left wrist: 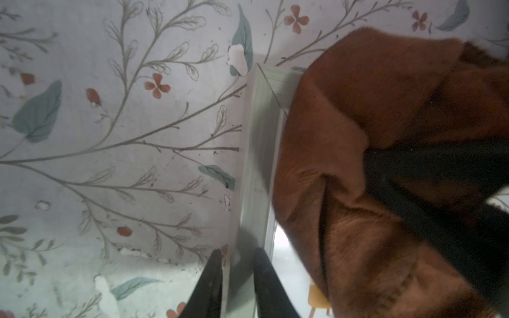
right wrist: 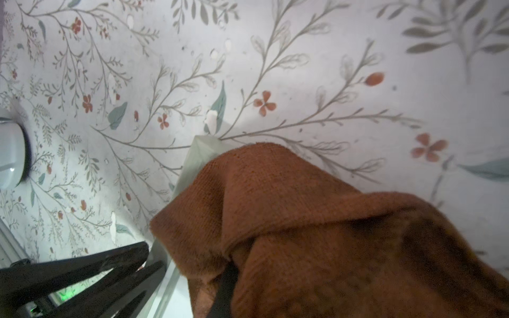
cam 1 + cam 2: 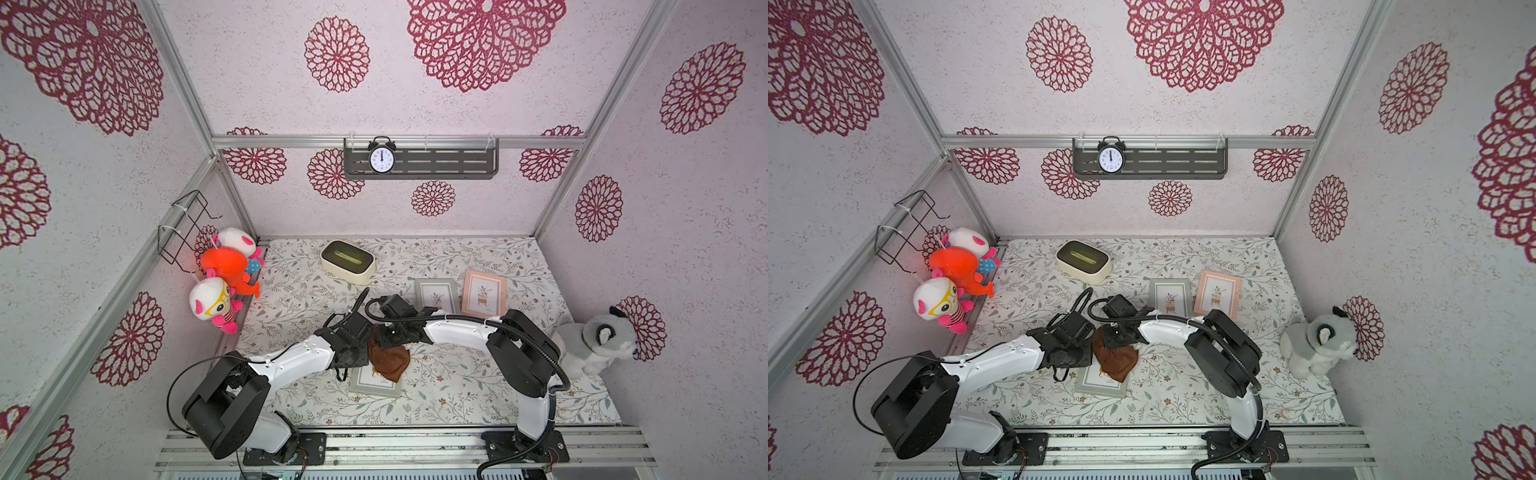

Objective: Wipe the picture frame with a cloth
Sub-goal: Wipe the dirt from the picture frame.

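In a top view, the picture frame (image 3: pixel 376 386) is lying toward 6 o'clock on the table (image 3: pixel 457 386). The right gripper (image 3: pixel 390 340) is pinching the bunched cloth (image 3: pixel 390 360), draping it over the frame's 1 o'clock corner. The left gripper (image 1: pixel 238 264) is straddling the frame's 9 o'clock rail with its fingers; whether they are clamping it is unclear.

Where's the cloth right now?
In both top views the cloth hangs from the shut jaws of the right gripper at mid-table, draped over the far right part of the nearest picture frame, beside the left gripper.
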`<state>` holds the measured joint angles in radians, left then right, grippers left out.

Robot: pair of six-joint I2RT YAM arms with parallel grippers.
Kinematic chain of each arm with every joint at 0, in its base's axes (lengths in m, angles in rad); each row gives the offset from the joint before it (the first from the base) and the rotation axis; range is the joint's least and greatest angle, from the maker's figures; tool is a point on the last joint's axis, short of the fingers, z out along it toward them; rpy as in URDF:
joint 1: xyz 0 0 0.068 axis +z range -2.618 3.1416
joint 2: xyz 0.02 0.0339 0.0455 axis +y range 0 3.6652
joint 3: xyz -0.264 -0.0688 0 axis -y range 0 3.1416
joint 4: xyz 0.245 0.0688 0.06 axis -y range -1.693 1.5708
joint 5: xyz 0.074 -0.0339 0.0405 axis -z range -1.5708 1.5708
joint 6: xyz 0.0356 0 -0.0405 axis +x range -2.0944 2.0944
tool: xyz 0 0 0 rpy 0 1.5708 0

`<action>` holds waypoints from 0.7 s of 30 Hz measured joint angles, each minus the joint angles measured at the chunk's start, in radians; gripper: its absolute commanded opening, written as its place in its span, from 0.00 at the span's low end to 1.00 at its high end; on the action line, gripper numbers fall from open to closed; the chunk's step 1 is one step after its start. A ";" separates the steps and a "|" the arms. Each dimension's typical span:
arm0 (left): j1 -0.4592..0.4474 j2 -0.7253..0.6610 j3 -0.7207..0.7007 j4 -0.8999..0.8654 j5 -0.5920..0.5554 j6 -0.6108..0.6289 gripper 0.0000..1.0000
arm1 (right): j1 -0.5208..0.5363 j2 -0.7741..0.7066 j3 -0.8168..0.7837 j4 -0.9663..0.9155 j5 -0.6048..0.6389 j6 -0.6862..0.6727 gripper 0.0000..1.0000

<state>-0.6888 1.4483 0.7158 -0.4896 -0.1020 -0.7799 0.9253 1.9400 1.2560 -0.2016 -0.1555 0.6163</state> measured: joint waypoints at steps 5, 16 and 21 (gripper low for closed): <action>0.000 -0.003 -0.013 0.033 -0.001 0.000 0.18 | 0.013 0.040 0.058 -0.011 -0.024 -0.016 0.00; 0.000 -0.010 -0.038 0.069 -0.006 0.000 0.16 | -0.032 0.077 0.120 -0.022 -0.029 -0.052 0.00; 0.001 -0.010 -0.041 0.074 -0.008 -0.004 0.16 | 0.006 0.081 0.105 -0.022 -0.067 -0.060 0.00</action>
<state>-0.6880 1.4384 0.6750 -0.4156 -0.1101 -0.7837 0.9318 2.0212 1.3609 -0.2234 -0.2226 0.5568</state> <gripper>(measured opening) 0.161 0.096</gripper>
